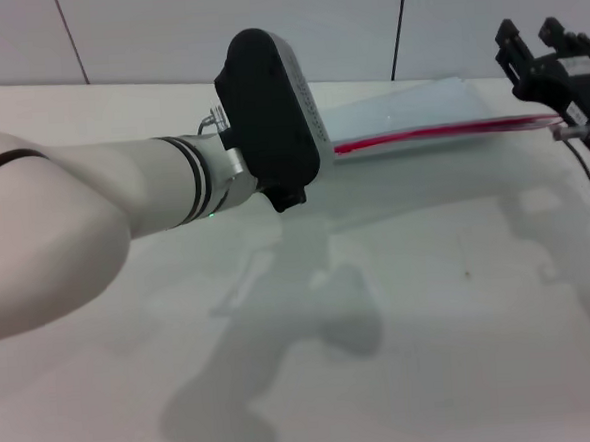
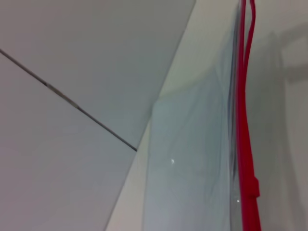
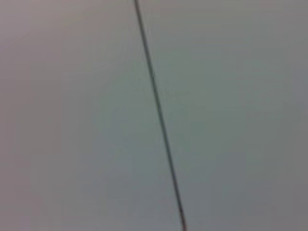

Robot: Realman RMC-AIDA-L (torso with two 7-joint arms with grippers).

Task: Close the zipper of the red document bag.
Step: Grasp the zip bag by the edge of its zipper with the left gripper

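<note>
white table (image 1: 431, 313), red-edged translucent document bag (image 1: 418, 108)

The left gripper holds the red document bag's edge up off the table (image 1: 430, 303), far side.

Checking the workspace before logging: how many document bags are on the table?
1: the red document bag is held up by its edge at the table's far side, partly hidden behind the left arm.

Left arm (image 1: 84, 209): thick glossy white tube, black bands, ending in a rounded black wrist housing (image 1: 269, 117). Right gripper (image 1: 551, 60) at two o'clock is black, blocky, trailing a thin cable.
</note>
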